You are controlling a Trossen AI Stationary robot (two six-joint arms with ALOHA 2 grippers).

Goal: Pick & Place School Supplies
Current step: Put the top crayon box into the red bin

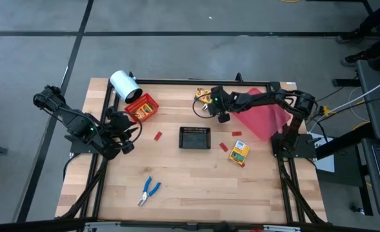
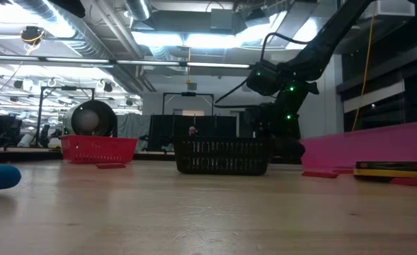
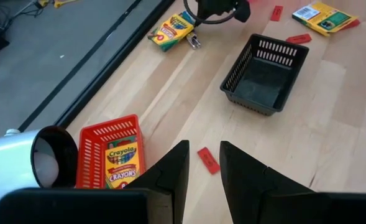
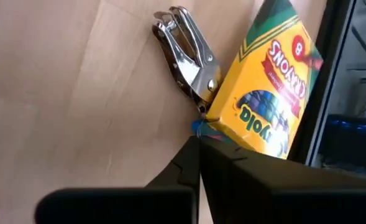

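A pale wooden table point(image 1: 196, 180) stands on grey floor, with a workshop of ceiling pipes and lights behind. Upper centre in the high view, the right gripper point(image 1: 210, 103) has its fingers pressed together beside a crayon box point(image 4: 263, 87) and a metal hole punch point(image 4: 186, 53). At left, the left gripper point(image 3: 202, 171) hovers with fingers slightly spread, empty, over a red piece point(image 3: 208, 160) near the red basket point(image 1: 142, 107) holding crayons. Blue-handled pliers point(image 1: 149, 191) lie lower left; another crayon box point(image 1: 239, 153) lies right of the black tray point(image 1: 195, 138).
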